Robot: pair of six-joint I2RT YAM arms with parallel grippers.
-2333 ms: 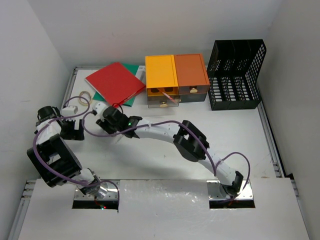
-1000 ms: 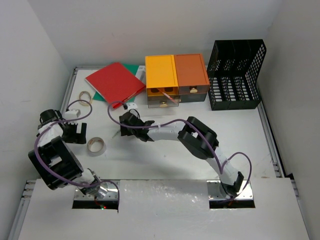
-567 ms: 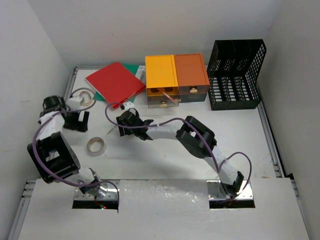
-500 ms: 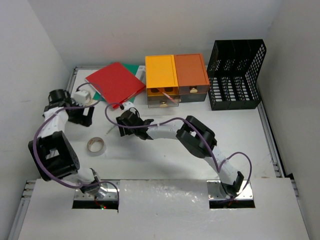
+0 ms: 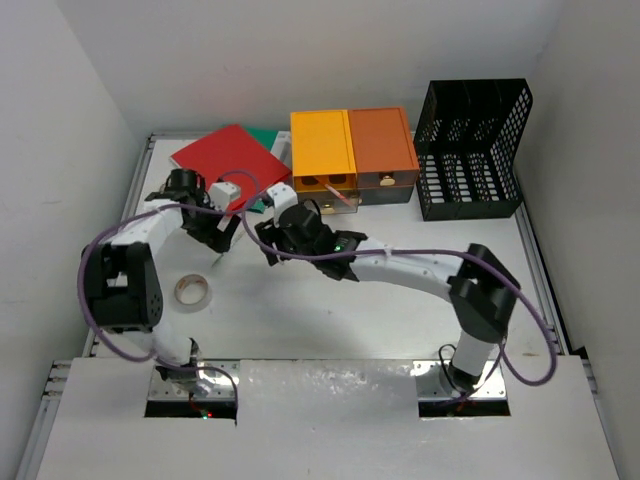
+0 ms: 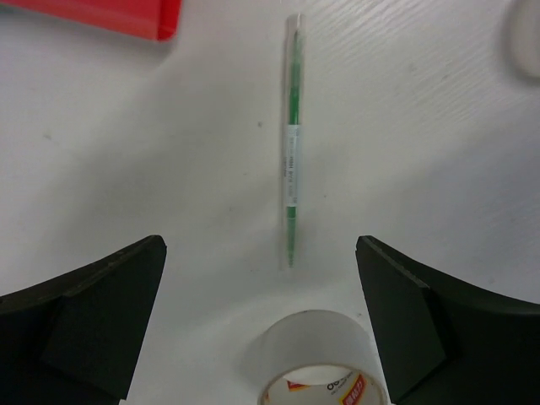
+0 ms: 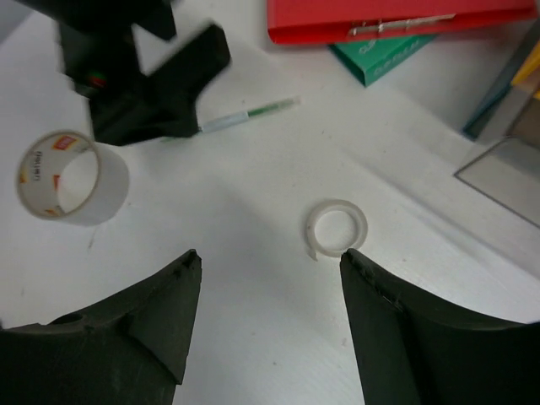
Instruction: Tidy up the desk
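Observation:
The desk (image 5: 400, 320) is a white tabletop with grey side rails. My left gripper (image 6: 260, 245) hangs open above it, left of centre in the top view (image 5: 220, 235). A green pen (image 6: 292, 160) lies just ahead of its fingertips, and a clear tape roll (image 6: 316, 363) stands just behind them. Close to the right, my right gripper (image 7: 270, 253) is open and holds nothing; in the top view it is near the left gripper (image 5: 272, 240). A small white ring (image 7: 337, 228) lies flat just beyond its right fingertip. The pen (image 7: 249, 114) and tape roll (image 7: 72, 177) also show there.
A red folder (image 5: 230, 163) lies on a green book (image 7: 380, 55) at the back left. A yellow drawer box (image 5: 322, 150) and an orange one (image 5: 382, 148) stand at the back centre. A black mesh rack (image 5: 470, 150) is at the back right.
The tape roll came to rest on the desk as the left gripper left it. That arm then swung from the left edge to above the pen. The right gripper opened wider.

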